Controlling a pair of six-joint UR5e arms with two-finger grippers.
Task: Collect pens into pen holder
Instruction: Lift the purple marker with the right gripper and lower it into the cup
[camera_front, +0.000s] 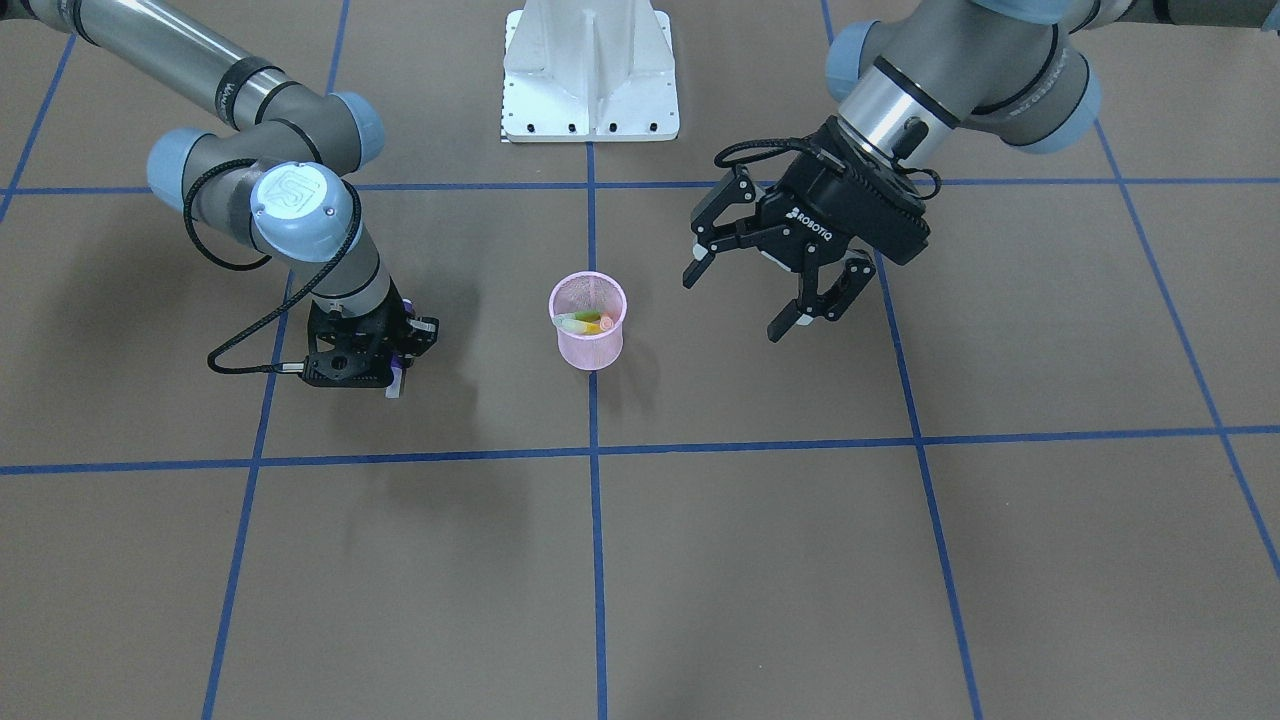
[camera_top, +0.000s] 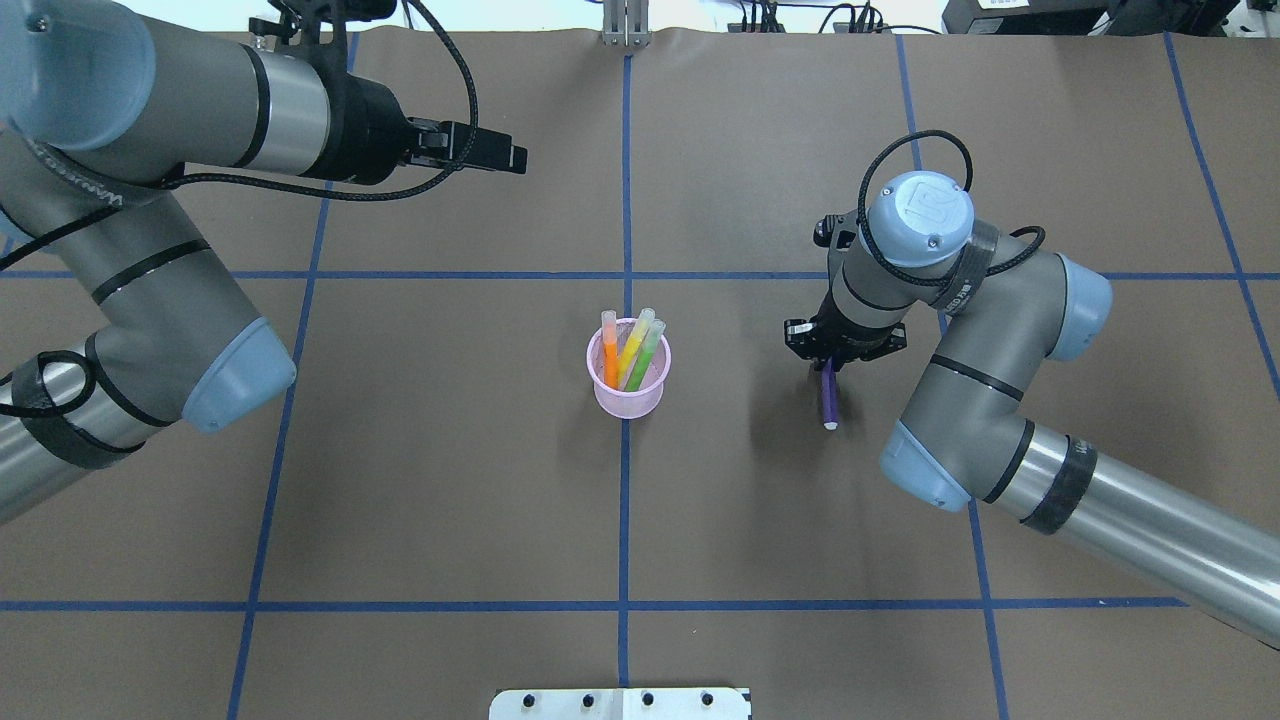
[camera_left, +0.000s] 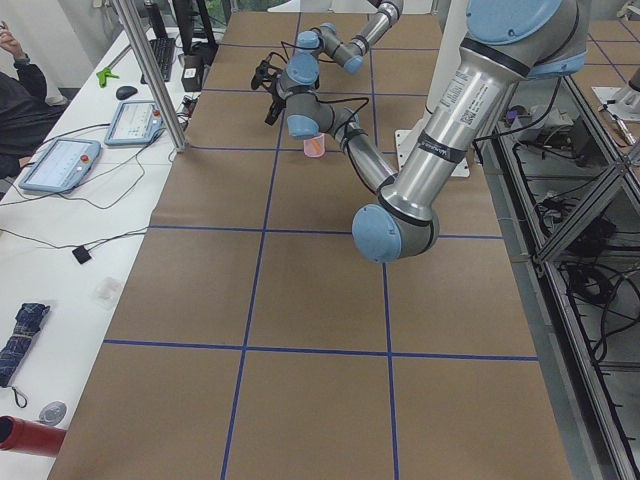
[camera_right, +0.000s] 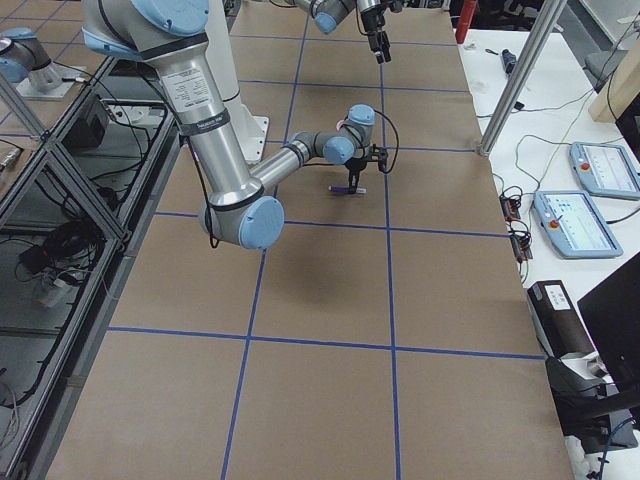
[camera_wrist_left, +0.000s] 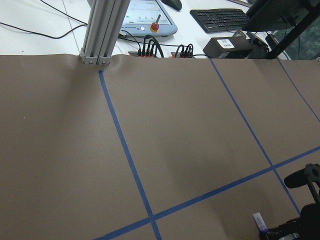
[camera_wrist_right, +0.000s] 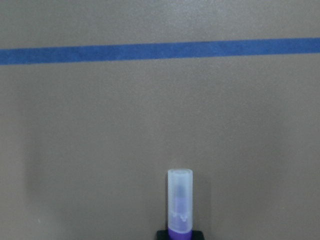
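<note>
Sitting between the two grippers, pen holder (camera_top: 625, 401) is carrying orange pen (camera_top: 609, 352), yellow pen (camera_top: 634, 345), green pen (camera_top: 647, 356). Right gripper (camera_top: 828, 368) jaws are clamping purple pen (camera_top: 828, 402); left gripper (camera_front: 736, 302) jaws are gaping apart.

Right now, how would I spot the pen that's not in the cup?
Find the pink mesh pen holder at the table's middle, then the right gripper beside it. That gripper pinches the purple pen, the only purple one and the only one outside the cup.
</note>
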